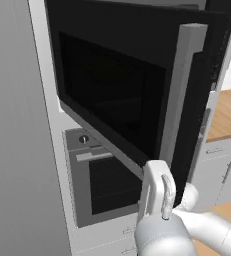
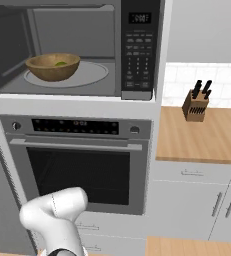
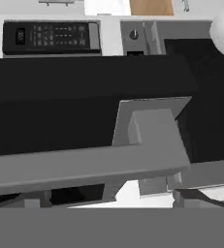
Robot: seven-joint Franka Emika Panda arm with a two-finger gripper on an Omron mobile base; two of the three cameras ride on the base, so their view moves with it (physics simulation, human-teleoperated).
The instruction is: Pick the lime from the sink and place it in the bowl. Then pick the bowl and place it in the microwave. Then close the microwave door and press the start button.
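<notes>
Black and wide, the microwave door (image 1: 112, 95) stands open in the left base view, swung out toward us, with its dark window facing the camera and its long silver handle (image 1: 179, 95) running down the right edge. In the hand view we see the same handle (image 3: 84, 167) very close, lying across the picture as a grey bar with its bracket above it.

Next in size is the microwave (image 2: 77, 50) itself. In the right base view its grey inside is open to us, and the keypad panel (image 2: 139, 50) with a small display sits at its right side. Below it we see the oven (image 2: 79, 160) with a horizontal silver handle and a dark glass front.

To the right there is a wooden counter (image 2: 202, 137) over pale cabinets, and a knife block (image 2: 196, 102) stands on it near the wall.

The brown wooden bowl (image 2: 49, 70) rests on the round plate inside the microwave, toward the left. The lime (image 2: 61, 63) lies inside the bowl, only a small green part of it visible above the rim.

The fingers of the hand are hard to make out in the pictures; we take the hand as fully open, and it holds nothing. In the hand view it sits just beside the door handle.
</notes>
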